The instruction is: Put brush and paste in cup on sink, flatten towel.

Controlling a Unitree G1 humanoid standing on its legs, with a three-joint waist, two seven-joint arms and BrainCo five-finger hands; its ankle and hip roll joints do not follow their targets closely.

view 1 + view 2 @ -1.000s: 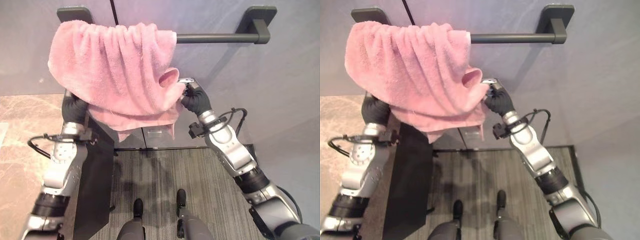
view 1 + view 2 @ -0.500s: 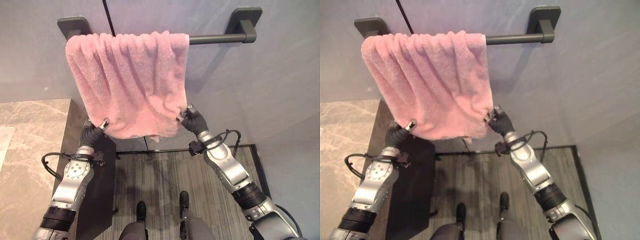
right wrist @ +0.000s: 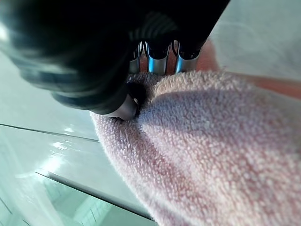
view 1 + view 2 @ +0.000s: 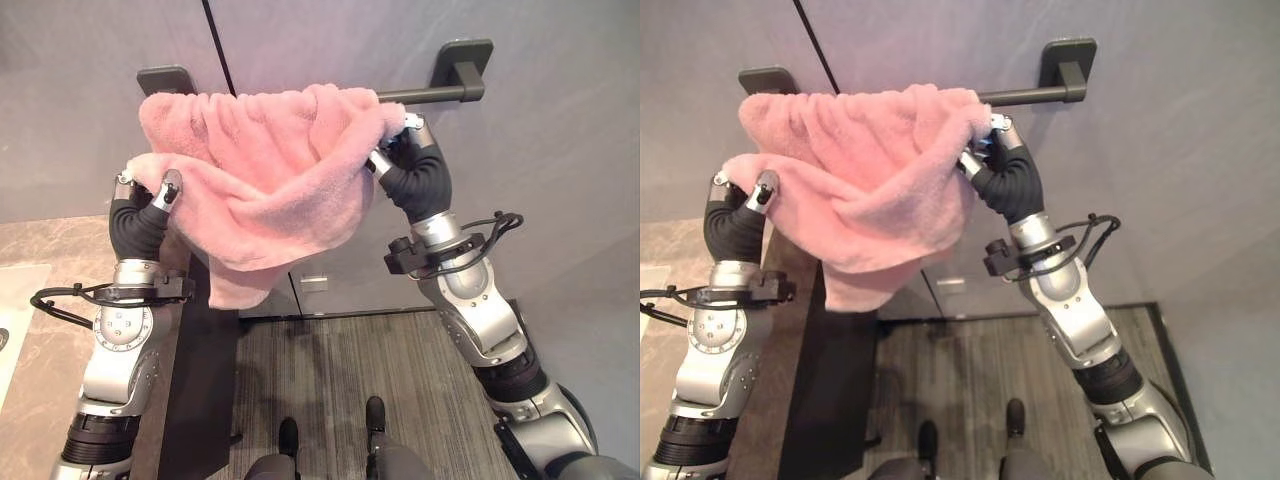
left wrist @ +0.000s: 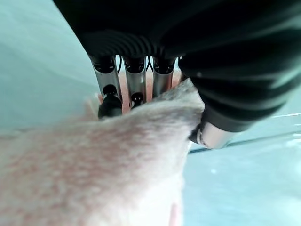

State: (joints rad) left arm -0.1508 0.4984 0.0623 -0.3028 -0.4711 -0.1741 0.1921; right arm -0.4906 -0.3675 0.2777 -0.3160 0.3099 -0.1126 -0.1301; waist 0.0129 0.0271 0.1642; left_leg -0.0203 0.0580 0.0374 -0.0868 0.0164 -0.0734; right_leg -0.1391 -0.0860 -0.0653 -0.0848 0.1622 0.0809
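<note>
The pink towel [image 4: 265, 190] hangs bunched over the left end of the wall rail [image 4: 425, 94] — soft, limp, light stuff. The left hand [image 4: 140, 210] and right hand [image 4: 405, 160] each pinch a lower corner; corners look the surest hold for spreading it.

The bunched pink towel [image 4: 260, 190] hangs off the dark rail [image 4: 420, 94] from 10 to 12 o'clock, blocking that stretch. The rail's bare end at 1 o'clock is free. The marble worktop [image 4: 40, 330] bounds 8 o'clock.
</note>
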